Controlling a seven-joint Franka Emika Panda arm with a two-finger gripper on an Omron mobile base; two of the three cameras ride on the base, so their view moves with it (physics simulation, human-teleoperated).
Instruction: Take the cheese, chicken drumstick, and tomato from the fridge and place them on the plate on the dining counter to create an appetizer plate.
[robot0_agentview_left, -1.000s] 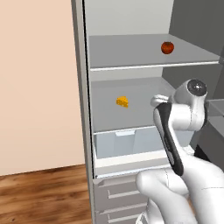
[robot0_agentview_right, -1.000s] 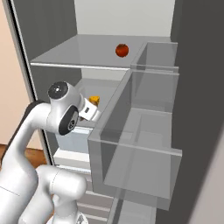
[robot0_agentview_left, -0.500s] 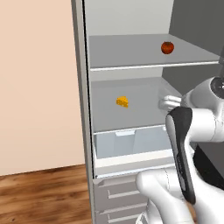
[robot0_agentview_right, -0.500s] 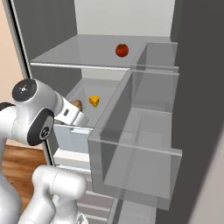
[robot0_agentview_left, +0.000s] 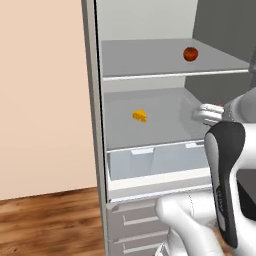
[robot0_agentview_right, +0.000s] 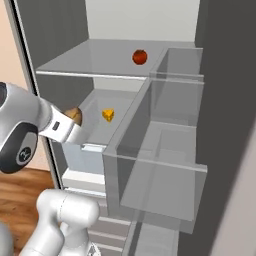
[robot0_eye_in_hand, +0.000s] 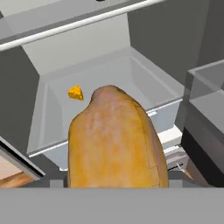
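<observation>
Hand view: chicken drumstick (robot0_eye_in_hand: 116, 142) gripped in the hand (robot0_eye_in_hand: 117, 181), large and close, just outside the fridge (robot0_agentview_right: 65, 42) front. Beyond, cheese (robot0_eye_in_hand: 75, 92) lying on the middle shelf (robot0_agentview_left: 160, 125), above the pale drawer (robot0_agentview_left: 150, 162). Tomato (robot0_agentview_right: 140, 56) resting on the upper shelf (robot0_agentview_right: 95, 60), toward the right.

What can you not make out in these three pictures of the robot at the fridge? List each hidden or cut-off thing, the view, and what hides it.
1. Fingertips of the gripper: hand view, covered by the chicken drumstick.
2. Most of the drumstick: right base view, behind the hand; just a brown end peeks out.
3. Drawer contents: left base view, its pale front is too cloudy.
4. Tomato stem: left base view, too small.
5. Cheese underside: right base view, resting on the shelf.
</observation>
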